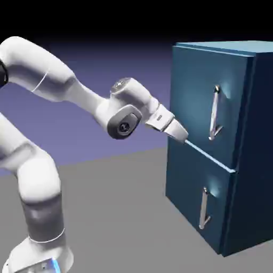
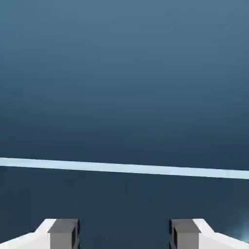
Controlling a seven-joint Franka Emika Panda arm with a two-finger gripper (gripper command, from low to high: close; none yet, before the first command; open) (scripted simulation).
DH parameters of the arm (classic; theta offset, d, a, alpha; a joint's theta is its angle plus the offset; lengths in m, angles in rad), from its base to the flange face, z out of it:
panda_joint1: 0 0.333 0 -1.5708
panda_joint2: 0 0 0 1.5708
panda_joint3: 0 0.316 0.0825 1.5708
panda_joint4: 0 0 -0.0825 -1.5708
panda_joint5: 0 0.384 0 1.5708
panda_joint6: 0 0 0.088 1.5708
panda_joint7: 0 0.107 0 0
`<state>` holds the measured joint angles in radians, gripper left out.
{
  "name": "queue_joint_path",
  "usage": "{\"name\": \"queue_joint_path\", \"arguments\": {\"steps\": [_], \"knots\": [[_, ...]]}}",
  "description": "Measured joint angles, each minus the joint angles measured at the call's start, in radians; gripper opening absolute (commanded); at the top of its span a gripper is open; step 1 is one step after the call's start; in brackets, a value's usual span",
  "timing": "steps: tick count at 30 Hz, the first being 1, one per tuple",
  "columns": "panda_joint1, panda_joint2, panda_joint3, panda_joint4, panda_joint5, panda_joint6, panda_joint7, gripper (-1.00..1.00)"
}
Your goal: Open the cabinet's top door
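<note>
Exterior view: cabinet (image 1: 213,144) standing on the grey floor (image 1: 117,202) at right, dark blue, both doors flush and closed. Top door (image 1: 205,96) taking the upper part of the front, with a slim vertical silver handle (image 1: 214,113) near its right edge. Lower door (image 1: 197,205) beneath, carrying a like handle (image 1: 203,208). Pale seam between the two doors. White arm (image 1: 58,85) reaching from lower left toward the cabinet, end effector (image 1: 184,137) tilted slightly downward, tip at the front's left edge just above the seam, well apart from the top handle.

Hand view: dark-blue panel filling nearly everything, pale seam (image 2: 124,168) crossing it low. Two grey fingertips (image 2: 63,233) at the bottom edge, spread wide, nothing between them: end effector released, grasping nothing.
</note>
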<state>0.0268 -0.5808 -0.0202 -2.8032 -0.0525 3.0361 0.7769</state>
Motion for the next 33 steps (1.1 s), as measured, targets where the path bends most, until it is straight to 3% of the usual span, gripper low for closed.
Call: {"name": "queue_joint_path", "arguments": {"steps": [33], "knots": [[0.404, -0.296, -0.554, 0.187, -1.435, -0.024, 0.981, 0.0]]}}
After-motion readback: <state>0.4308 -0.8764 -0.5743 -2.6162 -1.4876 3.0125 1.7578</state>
